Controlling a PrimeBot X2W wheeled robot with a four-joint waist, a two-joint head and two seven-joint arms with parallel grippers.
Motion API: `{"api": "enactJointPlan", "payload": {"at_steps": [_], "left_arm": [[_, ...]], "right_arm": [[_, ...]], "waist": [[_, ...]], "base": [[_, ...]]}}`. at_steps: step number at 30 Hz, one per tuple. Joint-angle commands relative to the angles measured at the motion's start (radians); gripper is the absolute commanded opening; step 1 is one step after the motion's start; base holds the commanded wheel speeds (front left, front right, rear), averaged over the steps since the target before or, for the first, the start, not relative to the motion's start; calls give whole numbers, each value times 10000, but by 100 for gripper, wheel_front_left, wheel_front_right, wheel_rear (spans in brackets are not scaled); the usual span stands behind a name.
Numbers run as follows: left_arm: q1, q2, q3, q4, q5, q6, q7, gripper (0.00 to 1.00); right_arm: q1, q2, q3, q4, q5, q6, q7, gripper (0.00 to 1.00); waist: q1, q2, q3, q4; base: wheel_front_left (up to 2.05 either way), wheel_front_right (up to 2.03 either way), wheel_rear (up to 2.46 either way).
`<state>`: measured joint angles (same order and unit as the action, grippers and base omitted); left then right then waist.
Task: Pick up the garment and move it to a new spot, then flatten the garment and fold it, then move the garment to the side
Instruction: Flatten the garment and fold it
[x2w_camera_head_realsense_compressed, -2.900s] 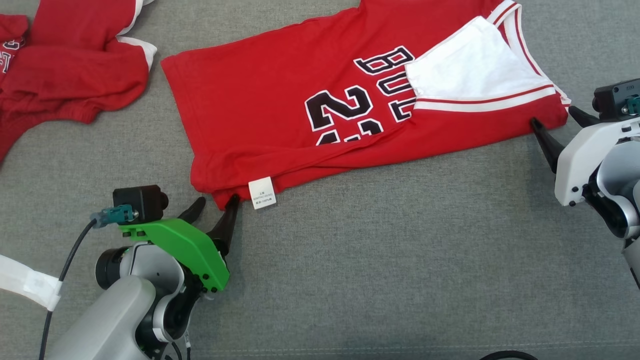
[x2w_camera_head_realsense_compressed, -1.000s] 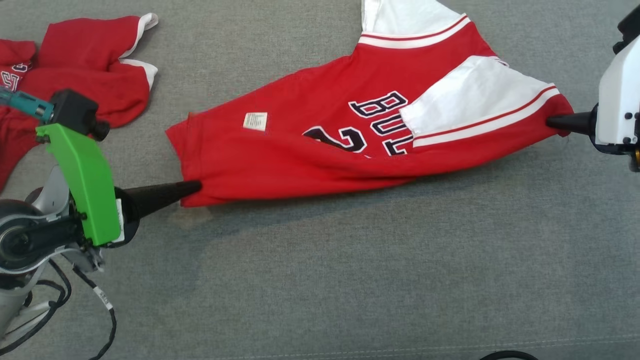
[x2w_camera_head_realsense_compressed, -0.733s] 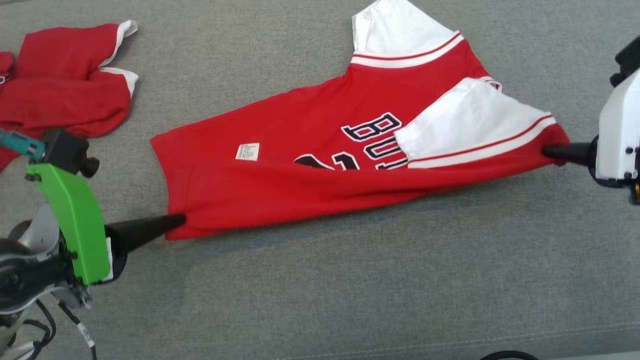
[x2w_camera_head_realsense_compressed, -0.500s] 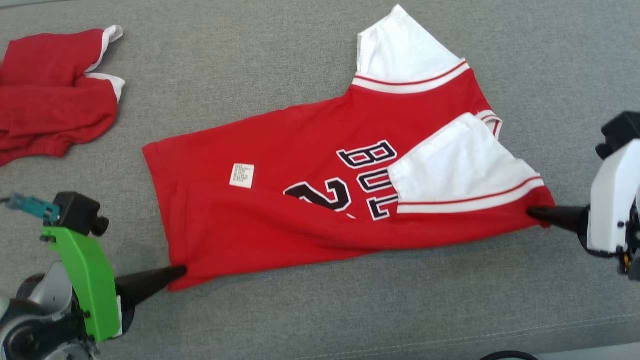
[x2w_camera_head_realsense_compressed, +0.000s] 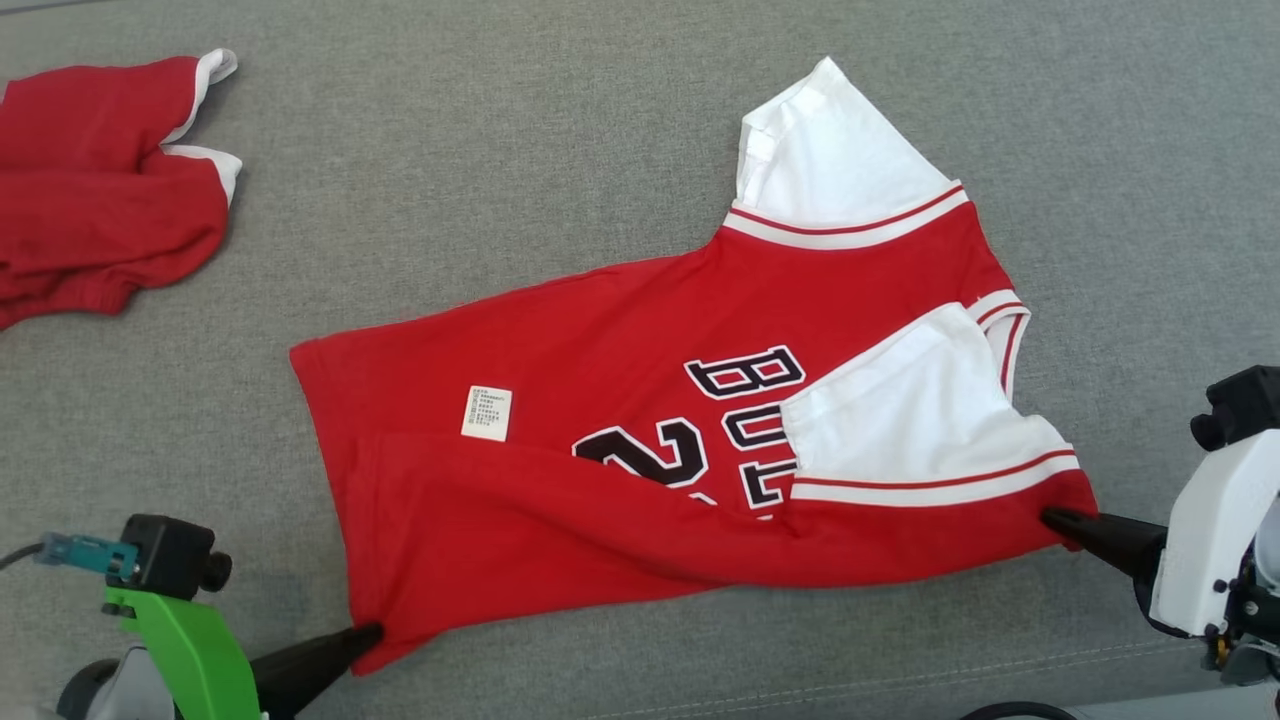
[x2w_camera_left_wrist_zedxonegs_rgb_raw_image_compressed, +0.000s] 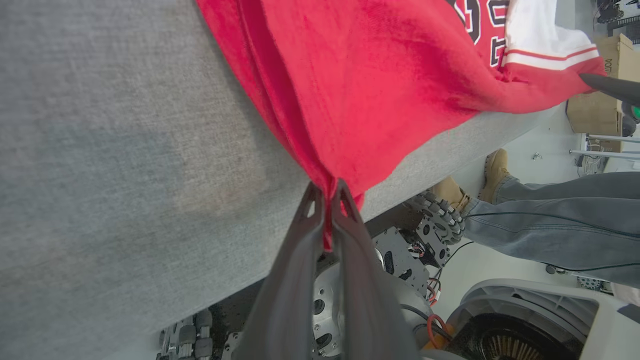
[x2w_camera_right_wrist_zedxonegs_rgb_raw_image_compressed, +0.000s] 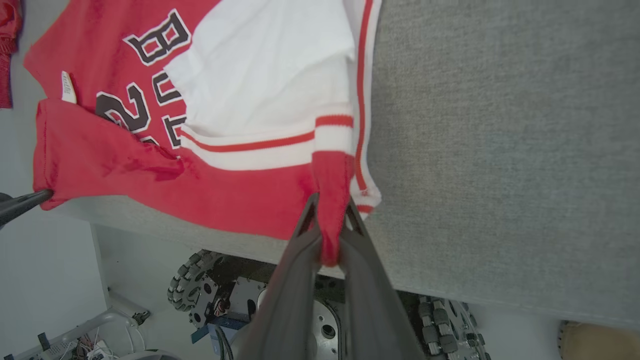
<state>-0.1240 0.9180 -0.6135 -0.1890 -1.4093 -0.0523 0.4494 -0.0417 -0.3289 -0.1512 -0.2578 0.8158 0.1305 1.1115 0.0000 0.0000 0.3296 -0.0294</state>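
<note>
Left gripper (x2w_camera_head_realsense_compressed: 362, 636) pinched shut on red jersey (x2w_camera_head_realsense_compressed: 560, 340) at near hem corner; right gripper (x2w_camera_head_realsense_compressed: 1052, 519) clamped on its shoulder end; jersey stretches left-right between them, body spread beyond on grey tabletop (x2w_camera_head_realsense_compressed: 500, 150); spare red garment (x2w_camera_head_realsense_compressed: 90, 200) far-left.

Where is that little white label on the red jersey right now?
In the head view the white label sits on the left half of the jersey, just left of the black number and above the fold.
</note>
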Motion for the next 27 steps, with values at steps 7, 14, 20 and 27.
{"api": "enactJointPlan", "payload": {"at_steps": [7, 14, 20, 27], "left_arm": [[465, -430, -364, 127, 778, 8, -494, 42], [769, -659, -442, 450, 1272, 194, -1164, 100], [808, -758, -326, 567, 1296, 332, -1452, 100], [171, -751, 432, 298, 2104, 1029, -2618, 100]], "right_arm": [[89, -354, 537, 424, -182, 1, -1143, 0], [398, -954, 785, 864, -228, 1, -1893, 0], [507, -1419, 901, 1086, -610, 1, -2646, 100], [-601, -2123, 932, 749, -919, 1, -3171, 100]], "waist": [[0, 0, -93, 184], [0, 0, -378, 360], [0, 0, -632, 445], [0, 0, -542, 480]], "base": [[0, 0, 0], [0, 0, 0], [0, 0, 0], [0, 0, 0]]}}
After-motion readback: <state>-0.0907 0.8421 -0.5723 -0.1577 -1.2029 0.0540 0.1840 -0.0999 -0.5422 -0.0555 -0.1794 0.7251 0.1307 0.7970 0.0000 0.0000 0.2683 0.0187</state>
